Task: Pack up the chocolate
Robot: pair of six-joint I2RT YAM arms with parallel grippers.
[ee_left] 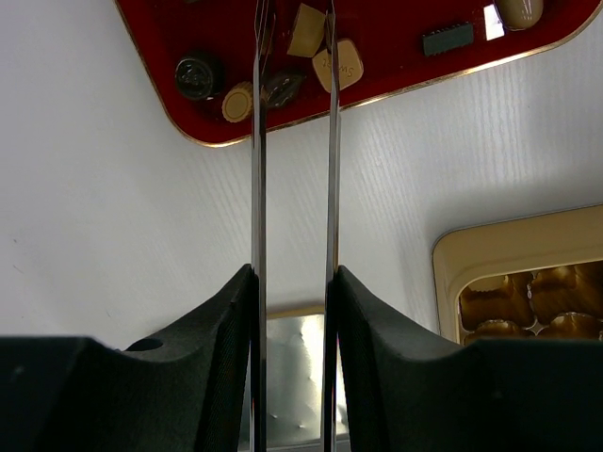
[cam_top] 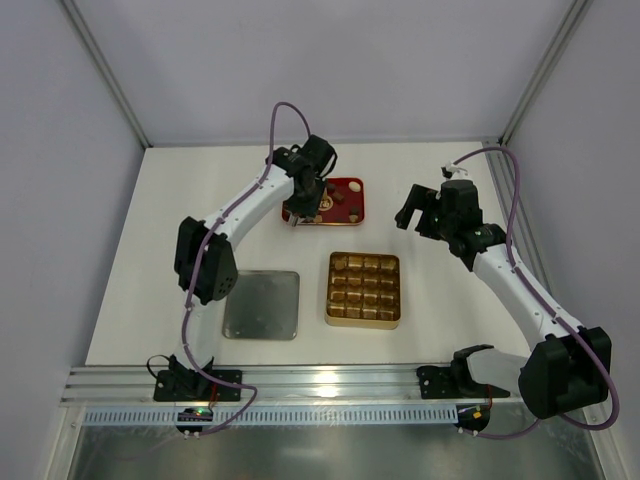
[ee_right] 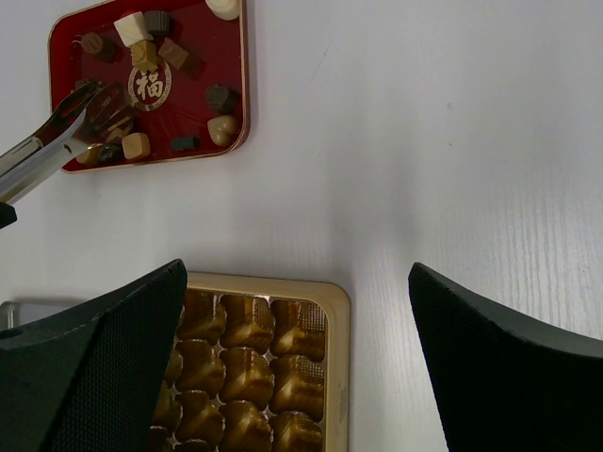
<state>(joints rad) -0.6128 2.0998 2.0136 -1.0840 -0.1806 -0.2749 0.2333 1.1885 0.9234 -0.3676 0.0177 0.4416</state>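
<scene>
The left claw [ee_left: 293, 292] squeezes a pair of thin metal tongs [ee_left: 256, 188]. The tongs reach out to the red tray [ee_left: 396, 28], and a small dark piece sits between their tips. The chocolate [ee_left: 337, 64] lies in this red tray: dark, light brown and white bits, some round and some square. The right claw [ee_right: 297, 266] is wide open and holds nothing. It hangs over the white bench [cam_top: 200, 190], to the right of the red tray. The gold tray [cam_top: 363, 322] sits nearer the arms, with a flat silver tray [cam_top: 262, 304] on its left.
</scene>
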